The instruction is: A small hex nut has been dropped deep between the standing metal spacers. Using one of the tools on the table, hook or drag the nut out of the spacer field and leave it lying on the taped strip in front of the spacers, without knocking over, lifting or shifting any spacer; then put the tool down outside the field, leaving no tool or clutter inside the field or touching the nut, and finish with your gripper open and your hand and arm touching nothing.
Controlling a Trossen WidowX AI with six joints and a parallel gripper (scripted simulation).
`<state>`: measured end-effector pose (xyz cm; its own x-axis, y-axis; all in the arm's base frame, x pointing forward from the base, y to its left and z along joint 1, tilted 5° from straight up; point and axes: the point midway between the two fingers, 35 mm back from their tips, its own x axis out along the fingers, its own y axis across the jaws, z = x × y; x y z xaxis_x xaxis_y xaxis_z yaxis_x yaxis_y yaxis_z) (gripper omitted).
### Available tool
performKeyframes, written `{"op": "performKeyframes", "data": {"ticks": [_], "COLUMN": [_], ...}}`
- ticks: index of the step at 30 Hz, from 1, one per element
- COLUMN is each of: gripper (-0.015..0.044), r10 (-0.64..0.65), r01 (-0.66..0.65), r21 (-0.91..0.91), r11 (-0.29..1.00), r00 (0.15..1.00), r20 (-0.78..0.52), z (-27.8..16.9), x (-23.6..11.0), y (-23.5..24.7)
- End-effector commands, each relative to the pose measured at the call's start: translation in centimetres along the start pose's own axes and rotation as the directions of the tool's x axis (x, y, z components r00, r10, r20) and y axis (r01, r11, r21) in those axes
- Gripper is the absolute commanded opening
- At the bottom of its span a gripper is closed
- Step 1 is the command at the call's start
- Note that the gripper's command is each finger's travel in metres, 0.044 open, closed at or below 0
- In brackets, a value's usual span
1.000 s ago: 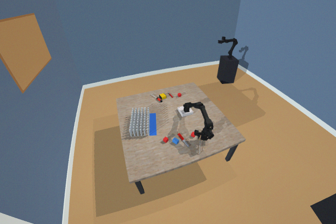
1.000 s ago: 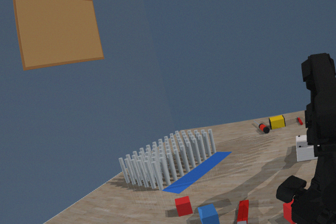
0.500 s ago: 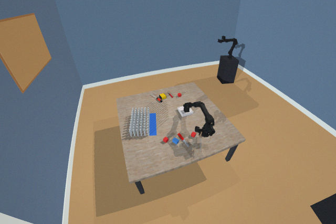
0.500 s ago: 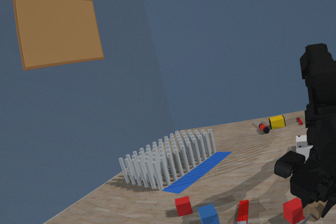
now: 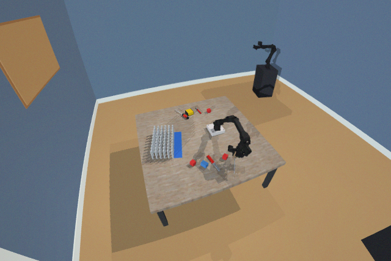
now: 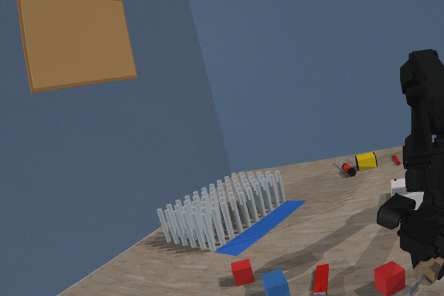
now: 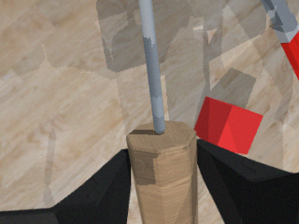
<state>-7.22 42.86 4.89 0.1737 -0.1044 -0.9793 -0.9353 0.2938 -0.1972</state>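
Observation:
My gripper (image 5: 234,154) (image 7: 162,150) is shut on the tan faceted wooden handle (image 6: 427,270) (image 7: 170,187) of a tool. Its thin grey rod (image 5: 234,166) (image 6: 415,285) (image 7: 153,70) runs out ahead of the fingers; its far end is out of the wrist view. The tool appears raised above the table near the front right edge. The upright metal spacers (image 5: 172,133) (image 6: 227,216) stand in rows at the left of the table. The blue taped strip (image 5: 178,147) (image 6: 259,229) lies in front of them. The nut cannot be made out.
A red cube (image 5: 225,156) (image 6: 389,278) (image 7: 229,126) lies beside the held tool. Left of it are a red-handled tool (image 5: 210,159) (image 6: 321,276), a blue cube (image 5: 204,164) (image 6: 275,283) and another red cube (image 5: 192,162) (image 6: 242,272). A yellow block (image 5: 189,112) (image 6: 366,161) is farther back.

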Motion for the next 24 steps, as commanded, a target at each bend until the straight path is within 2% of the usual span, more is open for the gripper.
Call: {"op": "performKeyframes", "data": {"ticks": [1, 24], "gripper": [0.0, 0.0], "r10": [0.004, 0.003], "r01": [-0.004, -0.003], "r21": [0.003, 0.001], "r11": [1.0, 1.0], "r00": [1.0, 1.0], "r20": [0.002, 0.002], "z": [-1.1, -0.7], "x": [0.0, 3.1], "y": [0.4, 1.1]}}
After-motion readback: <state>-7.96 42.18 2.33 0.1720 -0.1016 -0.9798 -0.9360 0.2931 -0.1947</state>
